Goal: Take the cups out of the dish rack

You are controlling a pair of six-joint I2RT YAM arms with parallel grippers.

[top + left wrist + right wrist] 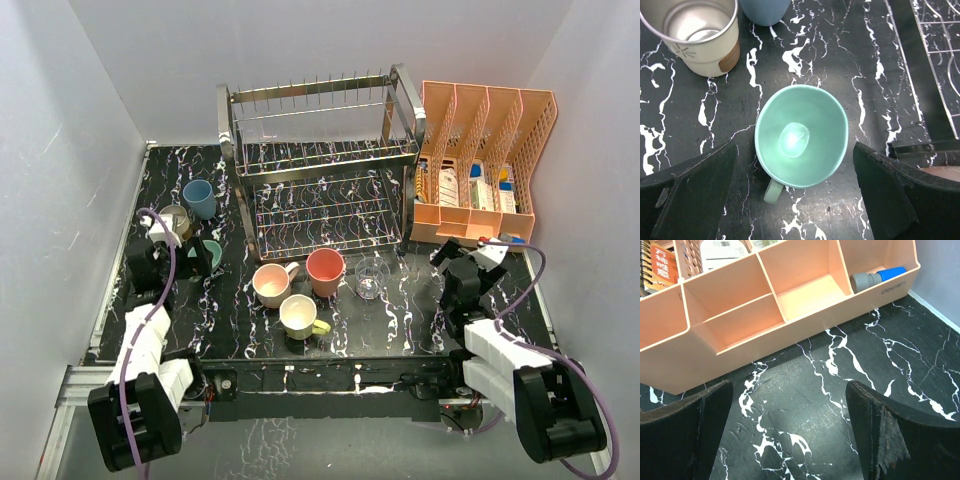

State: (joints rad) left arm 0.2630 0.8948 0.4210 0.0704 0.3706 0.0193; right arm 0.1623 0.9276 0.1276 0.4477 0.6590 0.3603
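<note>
Left jaws wide open, nothing gripped, either side of upright teal-green cup (801,135) on desk (850,60), not touching. Right jaws wide open, empty, above desk just short of orange file organiser (790,332). Further out on desk: pale yellow mug (300,315), peach-pink mug (271,284), salmon-red cup (325,271), clear glass (371,279). Left side: brown-and-white cup (695,35), blue cup (199,197). Behind, chrome dish rack (320,150).

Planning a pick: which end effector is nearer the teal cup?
Left. The left end effector hovers over the teal cup; the right end effector is far off, by the orange organiser.
</note>
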